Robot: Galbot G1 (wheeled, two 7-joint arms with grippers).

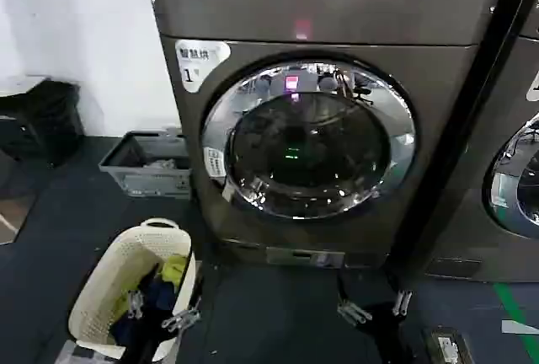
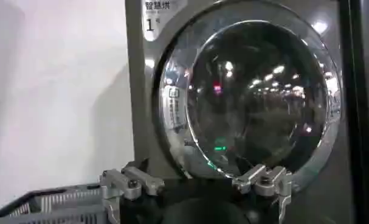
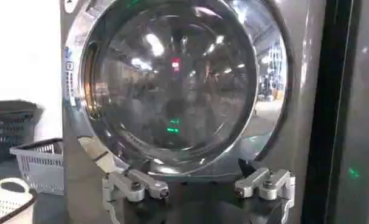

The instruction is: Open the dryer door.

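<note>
Left gripper (image 1: 171,313) jaws spread wide, nothing between them; low at the bottom of the head view, over the near rim of a cream laundry basket (image 1: 101,284). From the left wrist camera, same gripper (image 2: 196,182) with fingertips (image 2: 135,182) well apart, aimed at the lower part of the dryer door (image 2: 248,91), clear of it. Right gripper (image 1: 375,307) likewise wide open and empty, low above the dark floor (image 1: 269,313), in front of the lower right corner of the dryer (image 1: 328,10). Right wrist camera: gripper (image 3: 199,185) facing the door (image 3: 172,79), fingertips (image 3: 138,185) spread, no contact with the chrome rim. Dryer door (image 1: 308,138) shut, flush in the machine front, chrome ring around dark glass, upright directly ahead. White label marked "1" (image 1: 199,61) at upper left of the door; small pink light (image 1: 301,27) on the panel above. Cream basket holds clothes, blue and yellow-green pieces visible. Grey crate (image 1: 147,164) on the floor left of the dryer, near the white wall (image 1: 76,27); contents unclear. Dark basket (image 1: 38,120) farther left. Neighbouring grey machine (image 1: 505,179) at right, its round door partly in view.
</note>
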